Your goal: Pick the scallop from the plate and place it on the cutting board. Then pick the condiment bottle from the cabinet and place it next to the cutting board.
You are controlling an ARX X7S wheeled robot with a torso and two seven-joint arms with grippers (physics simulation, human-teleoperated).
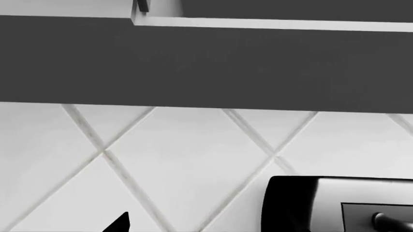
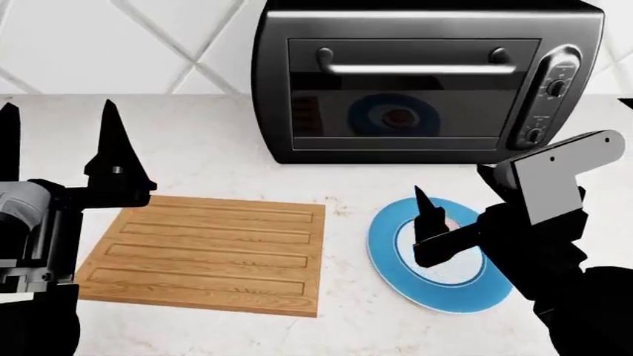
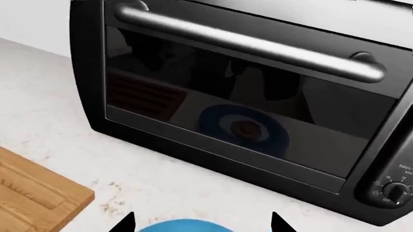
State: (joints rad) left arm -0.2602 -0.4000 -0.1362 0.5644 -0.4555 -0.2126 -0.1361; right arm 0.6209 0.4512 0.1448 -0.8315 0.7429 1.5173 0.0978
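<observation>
Pale speckled stone makes up the tabletop (image 2: 227,156), backed by a wall of white diagonal tiles (image 1: 187,154).

Nearest, toward the front edge, the cutting board (image 2: 207,252) lies flat at the left. Above its left end hangs the left end effector (image 2: 61,144), its dark pointed fingers (image 2: 114,137) standing up, spread apart and empty.

Just right of the board, apart from it, sits the plate (image 2: 388,256), blue rim showing around a white centre. The right end effector (image 2: 431,226) hangs over the plate's middle, so the scallop cannot be seen directly. In the right wrist view its two fingertips (image 3: 123,223) stand wide apart on either side of the plate's blue rim (image 3: 187,225), gripping nothing visible.

Farther back, toward the rear edge, stands a black toaster oven (image 2: 425,81) with a long bar handle (image 2: 411,68) and knobs on its right panel. Its glass door reflects the plate, with a small brownish spot at the centre of that reflection (image 3: 245,129).

Dark cabinet undersides (image 1: 206,63) show in the left wrist view above the tiles; the condiment bottle appears in none of the views.
</observation>
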